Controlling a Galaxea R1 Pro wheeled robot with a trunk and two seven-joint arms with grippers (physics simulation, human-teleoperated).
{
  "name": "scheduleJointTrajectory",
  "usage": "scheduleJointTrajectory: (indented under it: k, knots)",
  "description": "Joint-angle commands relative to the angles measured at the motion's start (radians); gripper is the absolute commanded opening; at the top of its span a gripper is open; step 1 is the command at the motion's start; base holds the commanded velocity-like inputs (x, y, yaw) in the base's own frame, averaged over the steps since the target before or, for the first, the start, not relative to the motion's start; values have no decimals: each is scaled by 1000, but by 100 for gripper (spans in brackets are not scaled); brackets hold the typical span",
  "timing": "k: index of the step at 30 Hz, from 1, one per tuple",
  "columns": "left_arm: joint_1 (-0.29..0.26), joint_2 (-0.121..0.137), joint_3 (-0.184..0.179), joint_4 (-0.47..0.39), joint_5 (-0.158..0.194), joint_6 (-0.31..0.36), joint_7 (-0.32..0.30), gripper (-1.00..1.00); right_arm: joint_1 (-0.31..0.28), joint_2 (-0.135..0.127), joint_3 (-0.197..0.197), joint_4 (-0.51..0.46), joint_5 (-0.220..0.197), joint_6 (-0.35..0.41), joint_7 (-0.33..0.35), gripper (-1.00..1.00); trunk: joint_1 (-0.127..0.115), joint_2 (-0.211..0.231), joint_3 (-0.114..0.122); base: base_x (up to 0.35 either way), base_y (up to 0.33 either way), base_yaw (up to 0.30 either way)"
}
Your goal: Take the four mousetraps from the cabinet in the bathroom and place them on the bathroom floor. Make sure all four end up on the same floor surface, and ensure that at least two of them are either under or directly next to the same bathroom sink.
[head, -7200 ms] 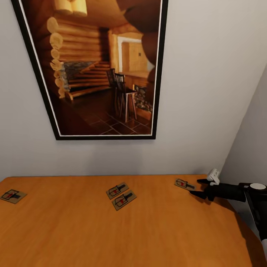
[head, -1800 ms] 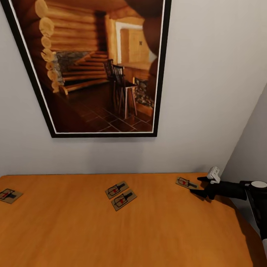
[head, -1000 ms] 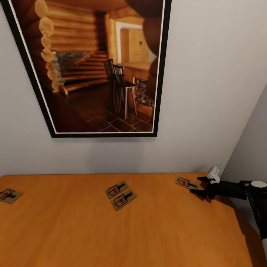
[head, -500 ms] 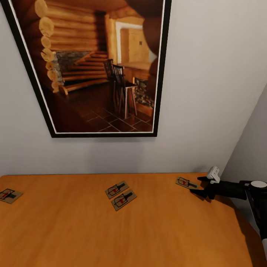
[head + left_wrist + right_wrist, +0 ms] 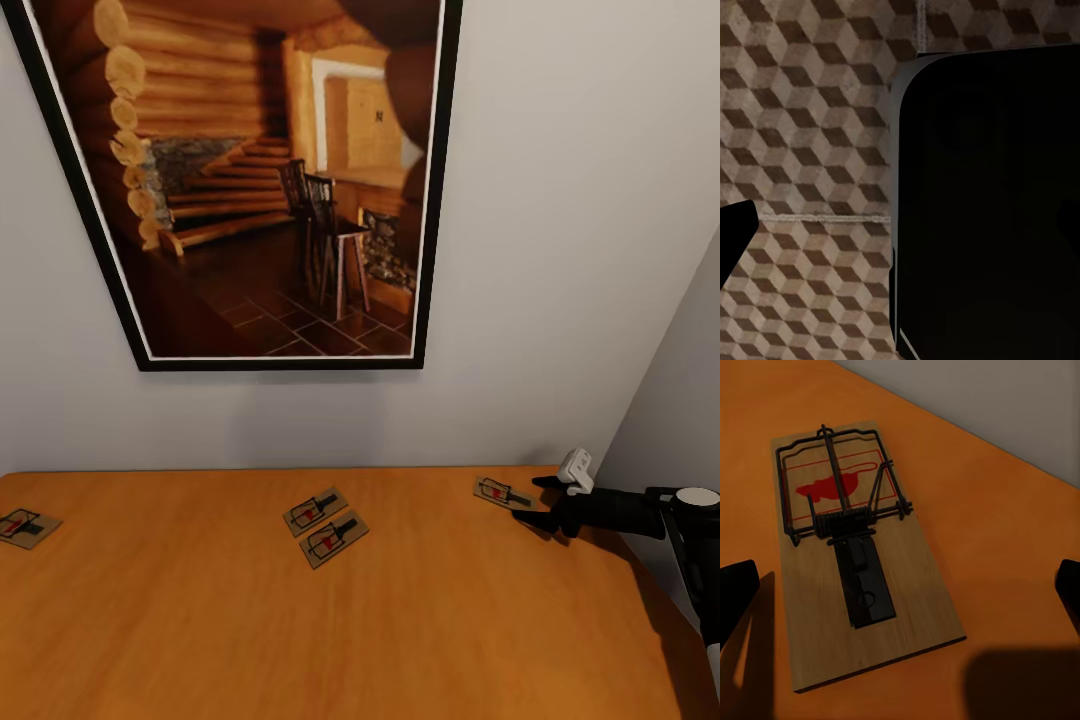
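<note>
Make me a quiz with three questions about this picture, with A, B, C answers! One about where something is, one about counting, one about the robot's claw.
1. Where are the mousetraps?
A. on the orange cabinet top
B. on the tiled floor
C. in a sink

2. How many mousetraps can you count?
A. two
B. four
C. six

3. What are the right gripper jaws doing?
A. squeezing a trap
B. open beside a trap
C. holding the painting

Answers:
1 A, they lie flat on the cabinet.
2 B, one far left, two touching in the middle, one right.
3 B, the wrist view shows both fingers apart, either side of the trap, not touching it.
</note>
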Motion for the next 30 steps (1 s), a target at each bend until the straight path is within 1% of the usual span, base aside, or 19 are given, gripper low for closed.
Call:
scheduleJointTrajectory:
  k: [1, 30]
  knots:
    - [-1, 0, -1, 2, -1, -5, 3, 100, 0, 0, -1, 58, 8, 9, 4, 100, 0, 0, -1, 0, 0, 0]
    - [-1, 0, -1, 2, -1, -5, 3, 100, 0, 1, 0, 58, 7, 9, 5, 100, 0, 0, -1, 0, 0, 0]
